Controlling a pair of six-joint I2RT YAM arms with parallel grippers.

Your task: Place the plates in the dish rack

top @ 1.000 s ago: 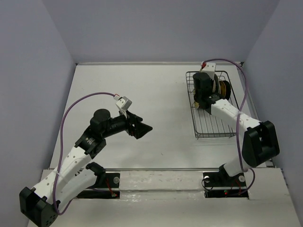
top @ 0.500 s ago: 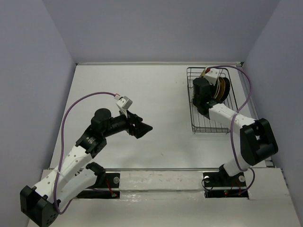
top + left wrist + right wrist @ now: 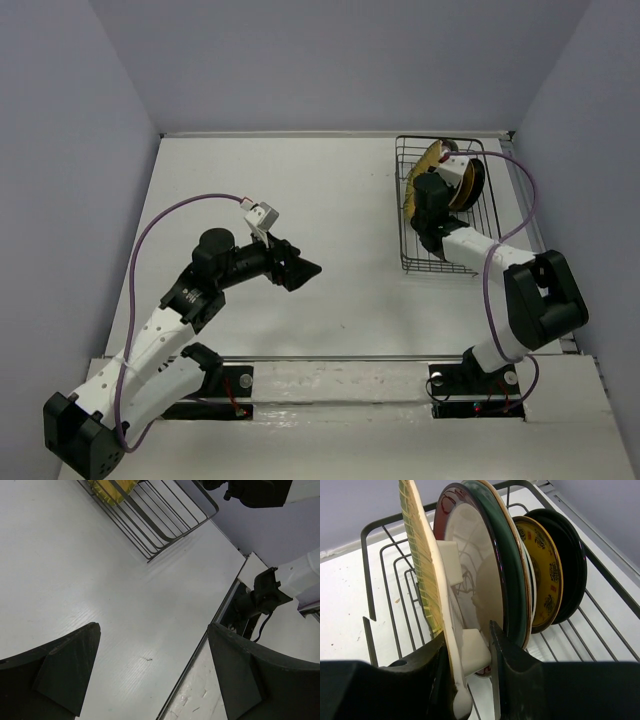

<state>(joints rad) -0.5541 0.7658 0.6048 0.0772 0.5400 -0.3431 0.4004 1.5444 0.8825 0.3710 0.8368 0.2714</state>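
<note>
Plates (image 3: pixel 474 182) stood on edge in a row at the far end of the black wire rack (image 3: pixel 428 262). It sat on the white surface (image 3: pixel 320 190) toward the far right corner, close to the right wall.

The right wrist view showed the row edge-on. The yellow plate (image 3: pixel 420 565), ribbed and squarish, was the outermost one on the left, with its ribbed face turned away from the rest and its pale back toward them. Next came a beige plate with a red-brown rim (image 3: pixel 481 550), then a large plate with a dark green back (image 3: pixel 509 565). After that came a thin pale edge that was hard to make out, an ochre patterned plate (image 3: pixel 546 577) and a glossy black plate (image 3: pixel 573 565) at the far side. They stood close together, each overlapping the next in that view.

The right fingers (image 3: pixel 504 655) were closed onto the lower edge of the yellow plate. One finger was on its ribbed side and the other in the gap before the beige plate. The fingers hid whether the yellow plate's bottom edge rested on the rack wires.

The left fingers (image 3: pixel 298 270) hung over bare surface near the middle, well apart from the rack and to its left. They were spread wide and held nothing. Between them the left wrist view showed only white surface, with a corner of the rack and a bit of yellow at the top edge.
</note>
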